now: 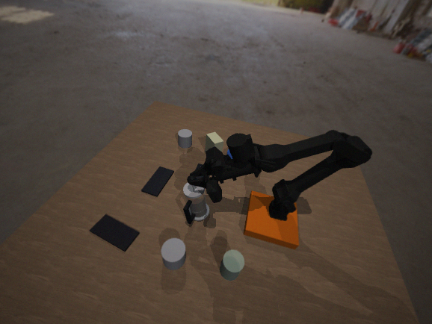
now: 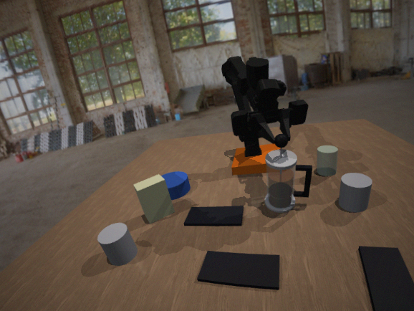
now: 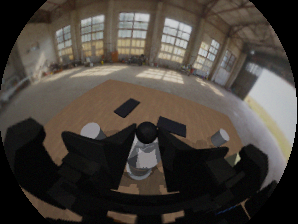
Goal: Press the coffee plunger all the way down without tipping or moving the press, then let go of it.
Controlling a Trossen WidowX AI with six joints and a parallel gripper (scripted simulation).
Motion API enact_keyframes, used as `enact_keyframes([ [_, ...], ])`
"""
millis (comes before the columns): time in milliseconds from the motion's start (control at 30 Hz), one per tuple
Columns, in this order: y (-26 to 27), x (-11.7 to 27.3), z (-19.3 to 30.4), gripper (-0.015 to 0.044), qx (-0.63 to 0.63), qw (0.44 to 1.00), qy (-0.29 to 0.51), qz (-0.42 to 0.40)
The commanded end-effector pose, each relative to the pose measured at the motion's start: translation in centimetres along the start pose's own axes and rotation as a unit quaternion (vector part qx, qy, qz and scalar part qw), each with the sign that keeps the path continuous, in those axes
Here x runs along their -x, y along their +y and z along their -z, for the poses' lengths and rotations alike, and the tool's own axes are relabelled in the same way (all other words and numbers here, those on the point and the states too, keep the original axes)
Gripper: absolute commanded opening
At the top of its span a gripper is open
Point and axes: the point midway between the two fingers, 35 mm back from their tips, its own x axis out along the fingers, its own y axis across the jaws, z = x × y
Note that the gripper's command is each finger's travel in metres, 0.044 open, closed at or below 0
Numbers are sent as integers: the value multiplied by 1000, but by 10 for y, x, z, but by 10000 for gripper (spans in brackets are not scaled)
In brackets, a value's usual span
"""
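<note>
The coffee press stood upright on the table near the orange base; the gripper was clenched on the plunger knob directly above its lid, rod vertical, a short stretch seemingly left to push.

You see a brown wood-grain surface carrying a clear press with a pale grey lid, black handle and black plunger knob. The arm is matte black on an orange base block. Around it sit grey cylinders, a pale green cylinder, a blue disc, a cream-and-olive box and flat black mats.
</note>
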Motion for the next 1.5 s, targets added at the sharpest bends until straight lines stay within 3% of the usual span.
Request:
enact_keyframes([
  [0, 0, -6, 16, 122, 6, 1000, 29, 1],
  [1467, 1, -11, 11, 122, 6, 1000, 28, 1],
])
